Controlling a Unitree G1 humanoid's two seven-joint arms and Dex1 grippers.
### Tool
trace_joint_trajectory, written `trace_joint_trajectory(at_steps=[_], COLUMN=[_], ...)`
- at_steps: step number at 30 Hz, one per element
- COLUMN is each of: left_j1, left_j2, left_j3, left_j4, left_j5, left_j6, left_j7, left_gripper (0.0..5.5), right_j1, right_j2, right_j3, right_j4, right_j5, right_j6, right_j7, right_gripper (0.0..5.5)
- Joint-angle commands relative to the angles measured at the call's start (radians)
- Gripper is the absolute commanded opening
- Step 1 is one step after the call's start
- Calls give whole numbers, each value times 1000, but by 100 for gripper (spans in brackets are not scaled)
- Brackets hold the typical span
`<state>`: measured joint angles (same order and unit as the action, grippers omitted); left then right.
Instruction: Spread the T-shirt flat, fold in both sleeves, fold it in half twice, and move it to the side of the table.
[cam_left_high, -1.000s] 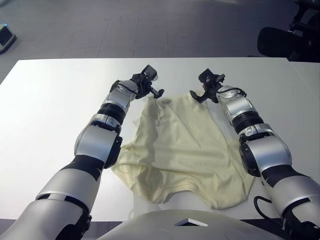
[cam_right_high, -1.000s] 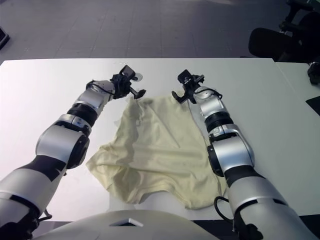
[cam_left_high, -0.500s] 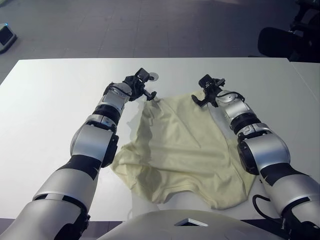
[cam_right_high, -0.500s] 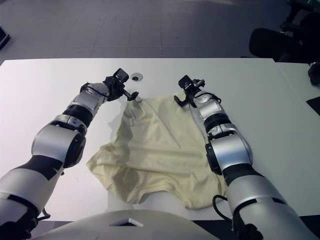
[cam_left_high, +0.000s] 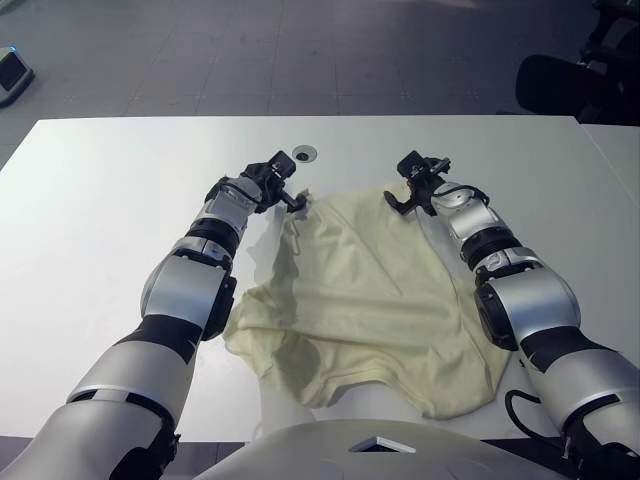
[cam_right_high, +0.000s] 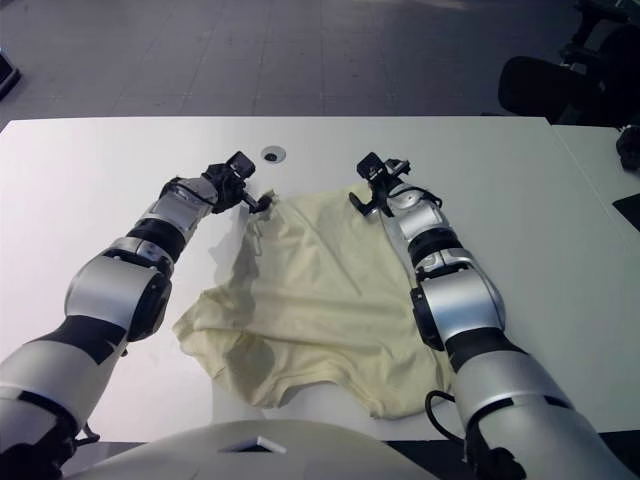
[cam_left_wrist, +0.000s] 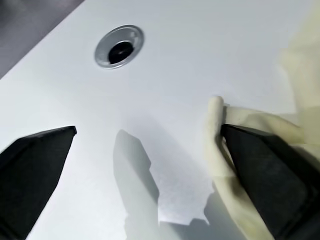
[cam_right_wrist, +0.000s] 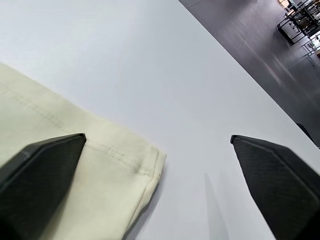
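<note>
A pale yellow T-shirt (cam_left_high: 360, 290) lies crumpled on the white table (cam_left_high: 100, 200), its near hem bunched towards the front edge. My left gripper (cam_left_high: 287, 193) is low at the shirt's far left corner. In the left wrist view it (cam_left_wrist: 149, 129) is open, with the rolled shirt edge (cam_left_wrist: 220, 130) resting against one finger (cam_left_wrist: 265, 175). My right gripper (cam_left_high: 408, 190) is at the far right corner, also open (cam_right_wrist: 158, 136). The stitched hem corner (cam_right_wrist: 105, 170) lies on the table between its fingers (cam_right_wrist: 45, 170).
A round metal grommet (cam_left_high: 304, 153) is set into the table just beyond my left gripper. Bare tabletop stretches to the left and right of the shirt. A dark chair (cam_left_high: 560, 85) stands off the table's far right corner.
Both grippers have come down to the table. The left one drifted leftward and is open, and the shirt's far edge lies much as it did.
</note>
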<state>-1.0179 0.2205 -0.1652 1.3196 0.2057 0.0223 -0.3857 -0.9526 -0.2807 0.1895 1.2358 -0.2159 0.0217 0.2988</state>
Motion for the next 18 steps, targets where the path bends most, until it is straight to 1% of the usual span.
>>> trace_joint_trajectory(at_steps=[1, 12, 18], left_j1=[30, 32, -2], left_j2=[18, 21, 4], left_j3=[34, 130, 185], left_j4=[8, 6, 10], left_j5=[-6, -49, -84], left_j6=[21, 39, 24], left_j7=[55, 147, 160], left_gripper=[538, 538, 538], right_j1=[53, 30, -34], right_j2=[-30, -38, -50], right_j3=[6, -28, -127], right_j4=[27, 28, -13], right_j5=[-28, -6, 64], right_j6=[37, 35, -29], right_j7=[-15, -98, -175], right_gripper=[540, 540, 540])
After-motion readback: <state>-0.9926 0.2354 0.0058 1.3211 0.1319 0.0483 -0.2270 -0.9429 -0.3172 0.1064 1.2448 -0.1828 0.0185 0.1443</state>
